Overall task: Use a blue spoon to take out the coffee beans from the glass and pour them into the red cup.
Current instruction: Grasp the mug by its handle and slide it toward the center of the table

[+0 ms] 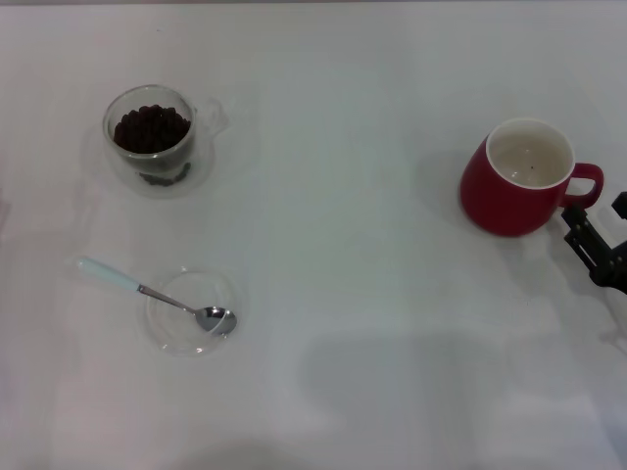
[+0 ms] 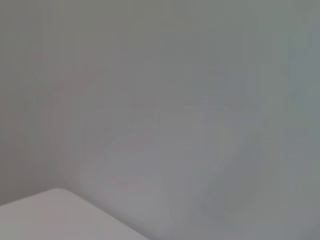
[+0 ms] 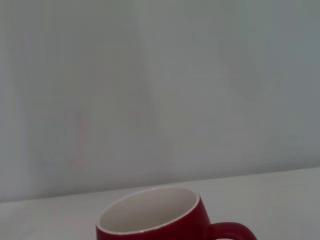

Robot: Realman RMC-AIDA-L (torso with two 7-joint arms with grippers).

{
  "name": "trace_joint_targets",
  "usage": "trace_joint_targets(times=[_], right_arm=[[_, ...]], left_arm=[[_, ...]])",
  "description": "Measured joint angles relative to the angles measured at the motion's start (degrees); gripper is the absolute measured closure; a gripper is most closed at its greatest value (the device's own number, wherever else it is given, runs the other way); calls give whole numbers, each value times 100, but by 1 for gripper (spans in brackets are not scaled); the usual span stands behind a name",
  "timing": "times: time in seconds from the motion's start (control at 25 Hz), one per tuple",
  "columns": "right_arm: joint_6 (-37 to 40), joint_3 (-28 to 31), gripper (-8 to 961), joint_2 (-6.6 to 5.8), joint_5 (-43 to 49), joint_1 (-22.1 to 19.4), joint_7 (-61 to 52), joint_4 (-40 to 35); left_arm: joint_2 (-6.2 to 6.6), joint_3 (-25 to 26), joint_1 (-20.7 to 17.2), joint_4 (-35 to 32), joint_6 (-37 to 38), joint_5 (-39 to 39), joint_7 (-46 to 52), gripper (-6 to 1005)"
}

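Observation:
The blue spoon [image 1: 147, 291] lies at the front left, its pale handle pointing left and its metal bowl resting in a shallow clear dish [image 1: 167, 328]. The glass [image 1: 150, 135] stands at the back left, filled with dark coffee beans [image 1: 150, 127]. The red cup [image 1: 514, 181] stands at the right, white inside and empty, with its handle pointing right. It also shows in the right wrist view [image 3: 155, 222]. My right gripper [image 1: 598, 213] is at the right edge, just beside the cup's handle, open and empty. My left gripper is out of view.
The white table [image 1: 343, 294] carries everything. A clear saucer-like base [image 1: 201, 162] lies under the glass. The left wrist view shows only a plain wall and a table corner [image 2: 45, 215].

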State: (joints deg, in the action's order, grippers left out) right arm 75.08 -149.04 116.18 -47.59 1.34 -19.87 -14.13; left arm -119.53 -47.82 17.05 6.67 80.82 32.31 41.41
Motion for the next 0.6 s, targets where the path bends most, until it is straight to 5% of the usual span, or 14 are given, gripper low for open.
trace_joint_targets(times=[0.6], right_arm=[[-436, 312, 217, -48, -23, 457, 1, 56]], left_arm=[[10, 10, -4, -40, 37, -24, 112, 113]])
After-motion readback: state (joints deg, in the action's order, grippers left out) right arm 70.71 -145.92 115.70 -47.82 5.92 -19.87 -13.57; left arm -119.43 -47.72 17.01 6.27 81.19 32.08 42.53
